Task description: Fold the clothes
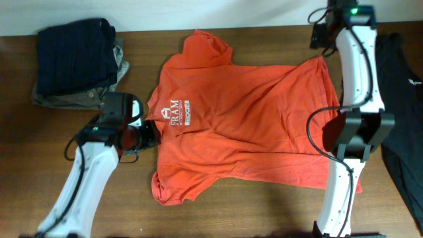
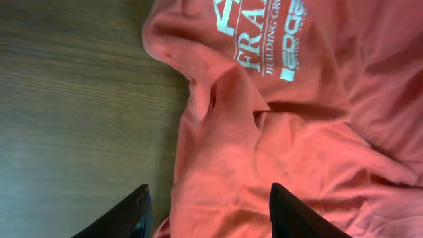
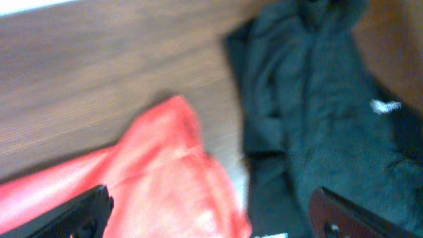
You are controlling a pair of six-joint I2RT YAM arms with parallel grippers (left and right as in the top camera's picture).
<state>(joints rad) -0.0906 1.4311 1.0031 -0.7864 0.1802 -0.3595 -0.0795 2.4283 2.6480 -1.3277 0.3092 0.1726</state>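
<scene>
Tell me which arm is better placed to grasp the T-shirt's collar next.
Left, likely: the left gripper stands open over the T-shirt's collar edge; the right gripper is far off, near the black garment.

Soft even light; right wrist blurred.

soft matt T-shirt (image 1: 251,125), wood-grain table (image 1: 39,149)

dark wood-grain table (image 1: 33,152); pale white strip (image 1: 165,12) along far edge.
</scene>
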